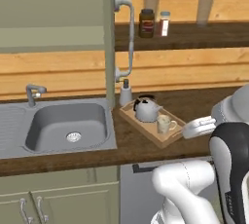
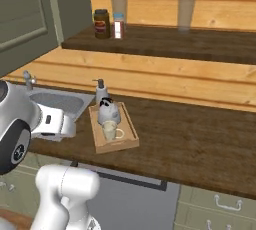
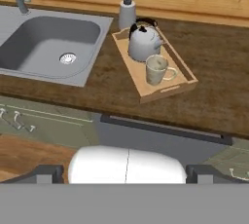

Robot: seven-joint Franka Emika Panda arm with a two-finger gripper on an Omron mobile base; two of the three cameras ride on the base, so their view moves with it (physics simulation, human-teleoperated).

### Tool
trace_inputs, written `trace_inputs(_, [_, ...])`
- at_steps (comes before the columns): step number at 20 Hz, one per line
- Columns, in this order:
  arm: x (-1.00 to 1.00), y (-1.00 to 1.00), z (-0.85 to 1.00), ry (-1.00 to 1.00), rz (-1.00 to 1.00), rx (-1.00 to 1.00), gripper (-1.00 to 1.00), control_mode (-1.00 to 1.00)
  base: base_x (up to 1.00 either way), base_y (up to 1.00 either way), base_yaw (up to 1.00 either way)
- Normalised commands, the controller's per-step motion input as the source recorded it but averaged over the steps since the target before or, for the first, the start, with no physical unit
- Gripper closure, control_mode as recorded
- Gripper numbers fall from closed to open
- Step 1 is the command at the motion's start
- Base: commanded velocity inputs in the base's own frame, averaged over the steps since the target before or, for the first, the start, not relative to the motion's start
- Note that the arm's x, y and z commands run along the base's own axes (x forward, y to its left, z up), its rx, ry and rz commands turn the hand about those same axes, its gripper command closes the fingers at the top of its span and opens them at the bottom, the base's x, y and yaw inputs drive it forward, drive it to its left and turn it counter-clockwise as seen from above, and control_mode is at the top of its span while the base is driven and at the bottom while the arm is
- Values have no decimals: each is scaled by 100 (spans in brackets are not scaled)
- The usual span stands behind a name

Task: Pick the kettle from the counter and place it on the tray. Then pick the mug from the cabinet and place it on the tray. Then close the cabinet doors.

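The light wooden tray (image 3: 168, 89) lies on the dark counter right of the sink, also seen as the tray (image 1: 146, 131) and tray (image 2: 116, 145). On it stand the silver kettle (image 3: 143, 43) (image 1: 146, 109) (image 2: 108, 111) and, just in front, the cream mug (image 3: 156, 69) (image 1: 164, 124) (image 2: 110, 131). The olive cabinet (image 1: 48, 9) is open; one of its doors (image 1: 110, 38) stands edge-on with a curved grey handle (image 1: 130, 33), and another door (image 2: 22, 21) swings out at the left. My gripper (image 3: 125, 174) hangs back off the counter's front edge, open and holding nothing.
A grey sink (image 1: 65, 126) with a faucet (image 1: 33, 93) lies left of the tray. A white soap dispenser (image 3: 127, 9) stands behind the tray. A dark jar (image 1: 146, 23) and a small shaker (image 1: 165, 23) sit on the wall shelf. Below are a dishwasher handle (image 3: 160, 128) and cupboards.
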Motion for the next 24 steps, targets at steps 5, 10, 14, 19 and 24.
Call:
trace_inputs(5, [0,0,0,0,0,0,-100,100,-54,98,7])
trace_inputs(10, [0,0,0,0,0,0,-100,100,-33,100,2])
trace_inputs(14, [0,0,0,0,0,0,-100,100,4,97,-9])
trace_inputs(19, [0,0,0,0,0,0,-100,100,31,53,-17])
trace_inputs(24, [0,0,0,0,0,0,-100,100,31,30,-12])
